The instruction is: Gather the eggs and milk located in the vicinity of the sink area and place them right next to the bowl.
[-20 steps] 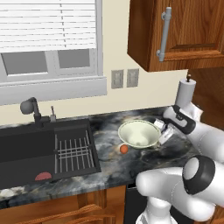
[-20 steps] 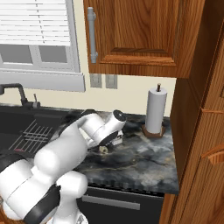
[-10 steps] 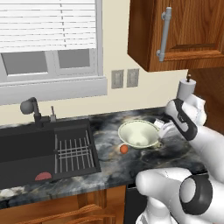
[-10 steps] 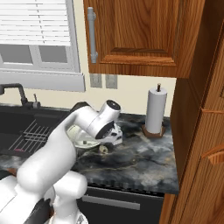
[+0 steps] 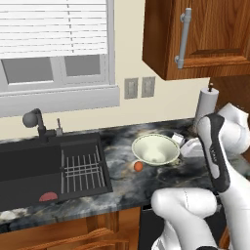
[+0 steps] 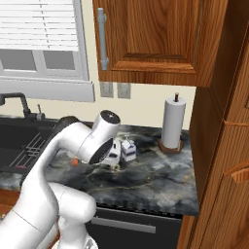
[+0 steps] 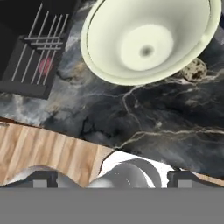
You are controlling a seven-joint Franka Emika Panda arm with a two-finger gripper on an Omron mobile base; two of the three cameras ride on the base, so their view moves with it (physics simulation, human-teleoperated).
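Note:
The pale bowl [image 5: 155, 149] stands on the dark marble counter, right of the sink area [image 5: 29, 166]. One orange-brown egg [image 5: 138, 166] lies on the counter just in front of the bowl's left side, also seen as an orange dot [image 6: 74, 161]. The milk [image 6: 128, 149], a small white carton with a bluish patch, stands upright to the right of the bowl. My gripper [image 6: 115, 164] is raised above the counter, drawn back toward me from bowl and carton. In the hand view its fingertips [image 7: 43, 179] stand far apart, so my gripper [image 7: 113, 178] is open and holds nothing, below the bowl [image 7: 148, 39].
A wire rack [image 5: 80, 168] and a flat red piece [image 5: 47, 197] lie in the sink, with a dark faucet [image 5: 34, 119] behind. A paper-towel roll [image 6: 172, 121] stands at the back right. A small speckled oval [image 7: 194, 70] lies against the bowl's rim. A wooden cabinet [image 6: 160, 39] hangs overhead.
The forearm has swung more upright while the hand rose and drew back from beside the bowl. In the right base view the milk carton has come clear of the hand. The jaws stayed wide.

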